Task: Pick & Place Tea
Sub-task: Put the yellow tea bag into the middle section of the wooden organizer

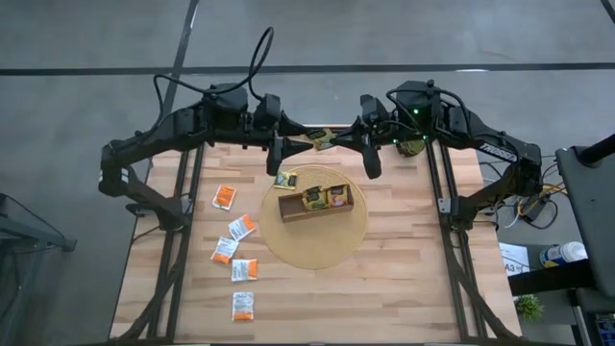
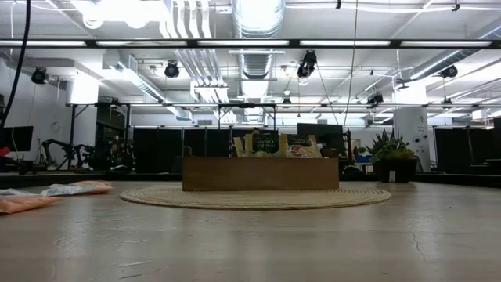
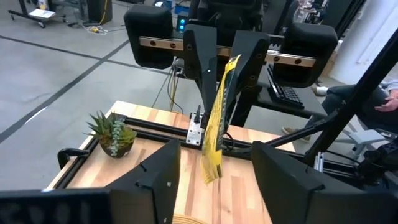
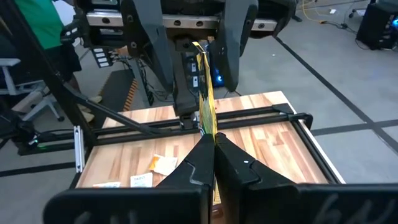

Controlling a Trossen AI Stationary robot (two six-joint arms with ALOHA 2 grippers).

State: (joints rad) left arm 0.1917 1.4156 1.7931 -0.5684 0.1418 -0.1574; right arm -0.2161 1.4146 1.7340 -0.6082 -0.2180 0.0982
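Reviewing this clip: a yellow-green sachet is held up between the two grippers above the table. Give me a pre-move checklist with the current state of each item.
1. Right gripper shut on the yellow-green sachet: ok, fingers closed on its lower edge in the right wrist view.
2. Left gripper clear of the sachet: ok, fingers open, sachet hanging between them untouched.
3. Sachet undamaged: cannot tell; it hangs edge-on and looks slightly bent.
4. Free room in the wooden tray: ok, its left compartment looks unfilled; two sachets fill the others.
5. Tray seated on the round mat: ok.
6. Remaining sachets: not ok, five orange-and-white sachets and one green sachet still lie outside the tray.
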